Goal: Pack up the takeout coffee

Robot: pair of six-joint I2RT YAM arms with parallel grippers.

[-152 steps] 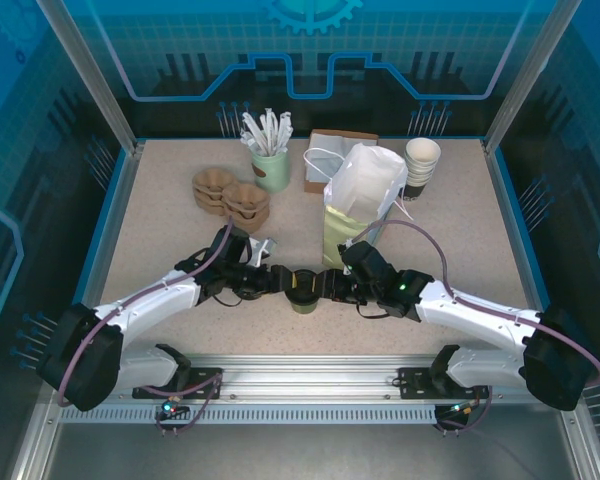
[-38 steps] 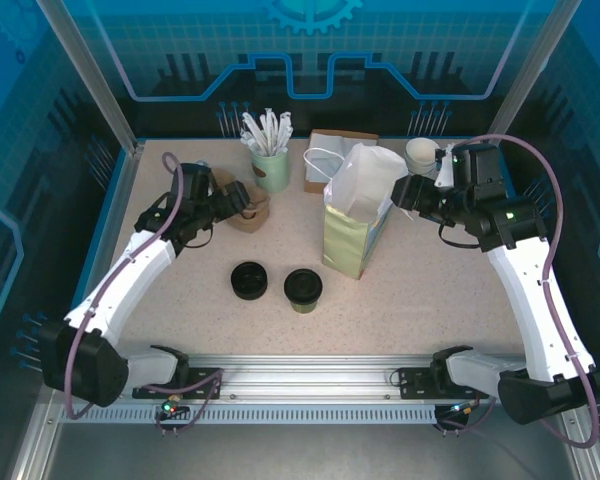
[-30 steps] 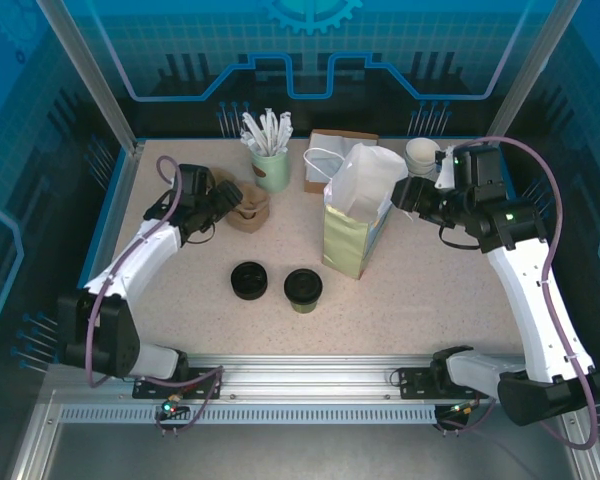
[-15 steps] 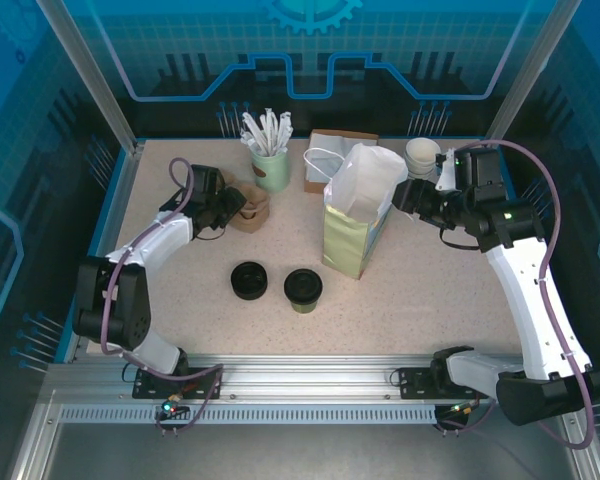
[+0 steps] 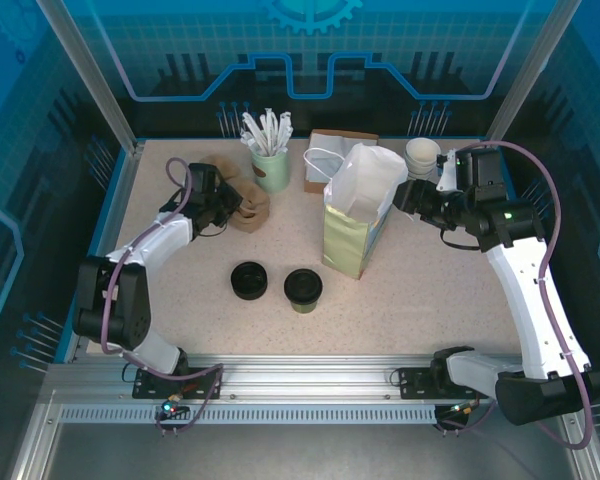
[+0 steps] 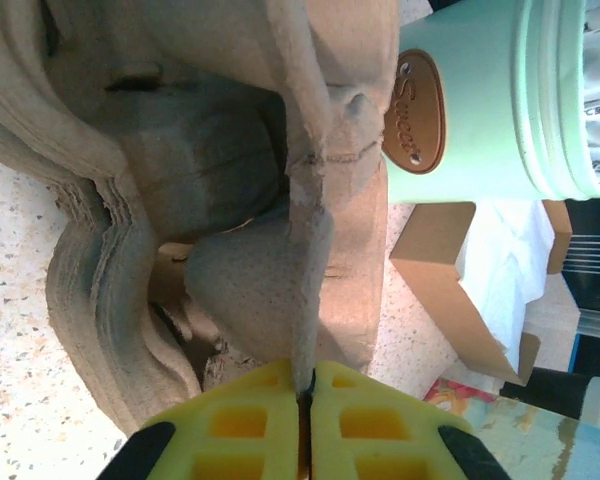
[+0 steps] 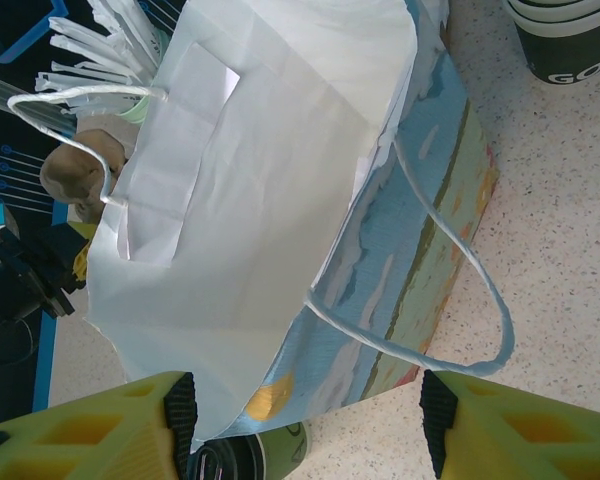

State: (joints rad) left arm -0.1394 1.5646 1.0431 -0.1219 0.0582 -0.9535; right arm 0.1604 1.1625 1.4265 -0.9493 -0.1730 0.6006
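Coffee (image 5: 303, 288) noted upright on the surface (image 5: 440, 290) near the front centre, just beside a squat stack of lids (image 5: 249, 281) on its left and near the front corner of the bag (image 5: 355, 222), touching neither. It is held by nothing, and both arms are well apart from it. Left fingers (image 6: 250, 425) are seen pressed together, pinching a thin ridge of the top pulp carrier (image 6: 230, 200) at the back left. Right fingers (image 7: 90, 425) are spread wide, with the bag's open mouth in front of them and nothing between them. Handling is judged as follows. The cup is small and likely light, though whether it is filled cannot be told. The paper wall is expected to be soft and to buckle under a hard squeeze. The plastic lid looks smooth and could slip or pop off if used as the hold. A grip across the olive sides just under the lid rim is preferred, where the wall is stiffened, with moderate force and the cup kept upright. The bag is thin, tall and free-standing, so it could be tipped by a brush against its rim, and entry from above its mouth is advised.
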